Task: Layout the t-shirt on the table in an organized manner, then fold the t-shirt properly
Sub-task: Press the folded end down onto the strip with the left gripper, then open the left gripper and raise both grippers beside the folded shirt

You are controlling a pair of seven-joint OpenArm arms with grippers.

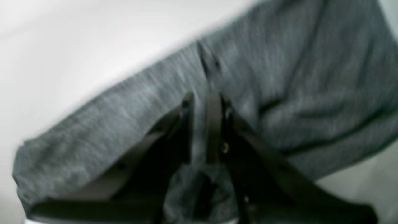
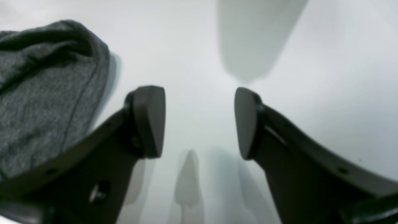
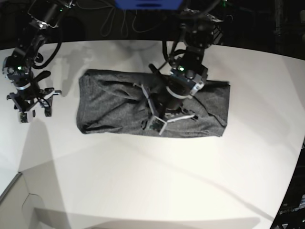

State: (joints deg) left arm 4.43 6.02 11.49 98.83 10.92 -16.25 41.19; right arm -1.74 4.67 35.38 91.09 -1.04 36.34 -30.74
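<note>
My left gripper pinched a fold of the t-shirt; the base and right wrist views showed my right gripper, fingers wide, apart above the table.

Motion blur is smearing the whole left wrist view: the t-shirt is streaking and the left gripper is showing only as a dark, soft shape. In the right wrist view the right gripper is sitting slightly out of focus, and soft grey shadows are falling on the surface ahead of and beneath it. In the base view overhead light is glaring off the white top while the background is staying dark, and the edges are bowing.
</note>
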